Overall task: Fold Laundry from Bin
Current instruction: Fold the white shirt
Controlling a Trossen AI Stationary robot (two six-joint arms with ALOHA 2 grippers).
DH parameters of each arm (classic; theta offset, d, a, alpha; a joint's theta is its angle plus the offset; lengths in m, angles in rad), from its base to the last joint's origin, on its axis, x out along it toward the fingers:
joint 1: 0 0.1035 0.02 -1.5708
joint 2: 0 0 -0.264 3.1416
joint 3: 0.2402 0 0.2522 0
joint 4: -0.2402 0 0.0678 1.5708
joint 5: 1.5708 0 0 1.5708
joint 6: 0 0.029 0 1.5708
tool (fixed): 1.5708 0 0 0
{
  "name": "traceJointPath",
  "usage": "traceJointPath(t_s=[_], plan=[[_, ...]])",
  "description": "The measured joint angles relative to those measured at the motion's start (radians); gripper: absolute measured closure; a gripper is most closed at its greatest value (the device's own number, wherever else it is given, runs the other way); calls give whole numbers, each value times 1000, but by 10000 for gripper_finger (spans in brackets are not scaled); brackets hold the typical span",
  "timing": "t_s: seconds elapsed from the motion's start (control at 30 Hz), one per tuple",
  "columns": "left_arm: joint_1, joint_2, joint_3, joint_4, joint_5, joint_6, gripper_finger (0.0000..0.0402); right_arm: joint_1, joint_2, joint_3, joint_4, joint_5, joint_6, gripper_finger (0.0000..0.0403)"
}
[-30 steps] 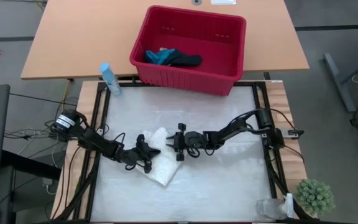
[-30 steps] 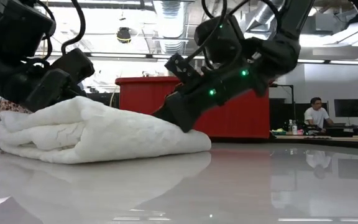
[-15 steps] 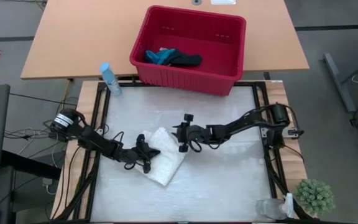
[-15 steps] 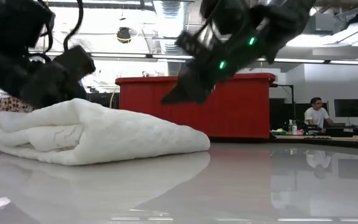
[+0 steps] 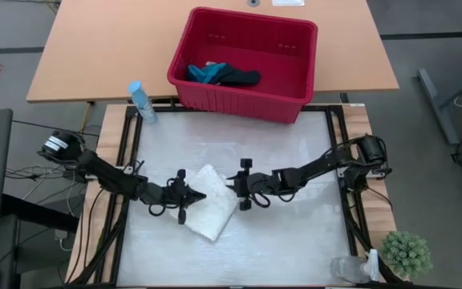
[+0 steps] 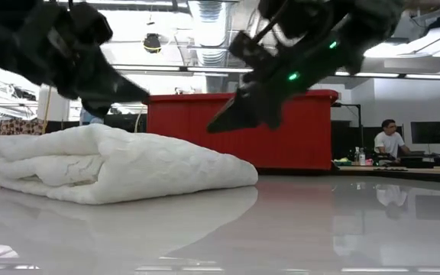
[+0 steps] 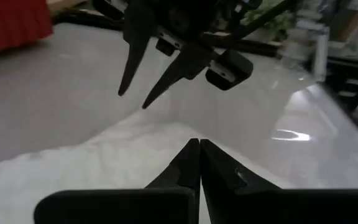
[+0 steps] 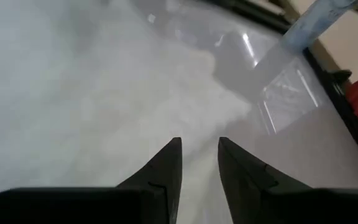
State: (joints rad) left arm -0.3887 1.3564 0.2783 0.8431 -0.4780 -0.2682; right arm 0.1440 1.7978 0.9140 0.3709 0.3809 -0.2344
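Observation:
The white laundry (image 5: 212,212) lies folded on the table, its underside flat on the tabletop, and shows as a thick bundle in the low view (image 6: 121,164). My left gripper (image 5: 202,196) hovers shut just above the cloth's left part (image 7: 199,149). My right gripper (image 5: 229,183) hangs open above the cloth's right end (image 8: 199,146), nothing between its fingers. Neither touches the cloth in the low view. The red bin (image 5: 295,103) stands at the far edge with a teal cloth (image 5: 207,74) and a dark cloth (image 5: 245,78) inside.
A blue bottle (image 5: 140,100) stands at the table's far left corner. A small plant (image 5: 406,253) and a clear object (image 5: 348,269) sit at the near right corner. Bare tabletop stretches to the right of the cloth. A person (image 6: 389,141) sits far behind.
Both grippers have risen off the folded white cloth. My right gripper, which was down at the cloth's right end, has lifted clear and drawn back slightly toward the table's right edge. My left gripper has gone up from the cloth's left part. The cloth stays folded in place.

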Motion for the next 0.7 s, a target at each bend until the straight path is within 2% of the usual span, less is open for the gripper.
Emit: traceJointPath(t_s=[0.33,0.53,0.7], plan=[[26,210,15,2,-8,-64,402,-68,193,-1,188,-72,69,284],[31,317,21,-36,-15,-196,401,-95,237,2,177,4,145,285],[25,342,23,-64,-16,-259,401,-109,223,1,159,42,159,285]])
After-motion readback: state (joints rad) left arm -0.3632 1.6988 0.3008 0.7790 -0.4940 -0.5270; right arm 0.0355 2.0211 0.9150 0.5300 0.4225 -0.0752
